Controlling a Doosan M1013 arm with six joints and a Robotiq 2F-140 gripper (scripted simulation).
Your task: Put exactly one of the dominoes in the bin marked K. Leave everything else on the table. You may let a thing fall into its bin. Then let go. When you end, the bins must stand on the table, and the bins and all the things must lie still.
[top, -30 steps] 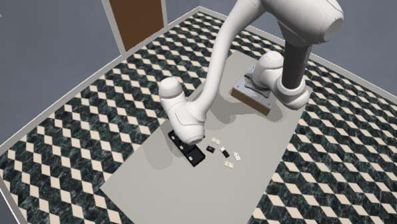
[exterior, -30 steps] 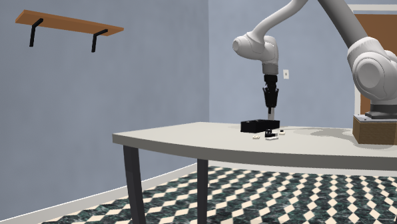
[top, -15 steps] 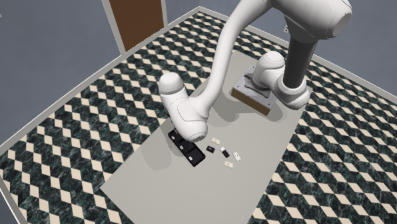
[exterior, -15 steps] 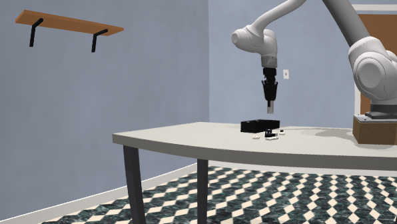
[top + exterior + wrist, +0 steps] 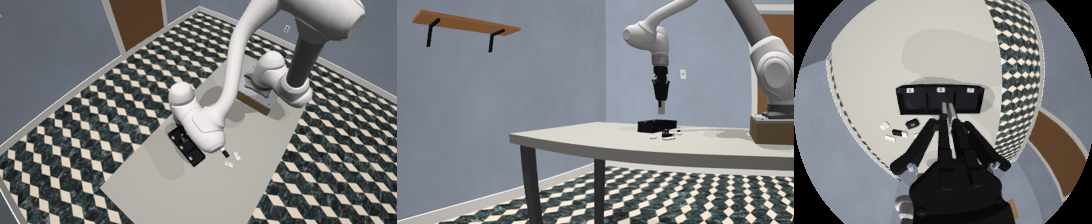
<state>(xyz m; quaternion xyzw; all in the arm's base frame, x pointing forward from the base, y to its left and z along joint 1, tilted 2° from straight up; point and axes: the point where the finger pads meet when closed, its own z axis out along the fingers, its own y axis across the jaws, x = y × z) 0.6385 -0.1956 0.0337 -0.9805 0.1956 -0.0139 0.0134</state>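
Wrist view, at the fingers:

1. The gripper (image 5: 183, 137) (image 5: 661, 112) (image 5: 946, 107) has its fingers drawn nearly together, pointing down, with no domino visible between the pale tips.
2. Below the fingertips, and apart from them in the exterior view, a black three-compartment bin block (image 5: 194, 157) (image 5: 646, 127) (image 5: 964, 113) stands upright on the surface. Each compartment carries a small pale label; the letters are too small to read, so I cannot tell which is K.
3. In the wrist view, no domino shows in the parts of the compartments left visible; the fingertips hide a little of them.
4. Beside the block, a cream domino (image 5: 228, 165) (image 5: 653, 137) (image 5: 884, 125) and a white domino (image 5: 236, 156) (image 5: 667, 138) (image 5: 890, 138) lie flat on the surface, near each other.
5. Close by lies a black-and-white piece (image 5: 225, 153) (image 5: 899, 133), and a black piece (image 5: 912, 123) sits between it and the block.
6. The surface (image 5: 200, 190) (image 5: 597, 140) (image 5: 869, 55) is a long grey tabletop. Seen from the top, the block lies near its upper-left long edge, with the dominoes toward the lower-right long edge.
7. The arm (image 5: 234, 63) (image 5: 660, 40) reaches over from its mounting box (image 5: 253, 106) (image 5: 771, 133), near the surface's upper-right end.

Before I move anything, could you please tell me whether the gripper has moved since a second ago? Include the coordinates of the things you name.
Yes. In the exterior view, the gripper (image 5: 183, 137) (image 5: 661, 113) (image 5: 946, 107) has risen and shifted left against the black bins (image 5: 199, 162) (image 5: 645, 127) (image 5: 925, 90).
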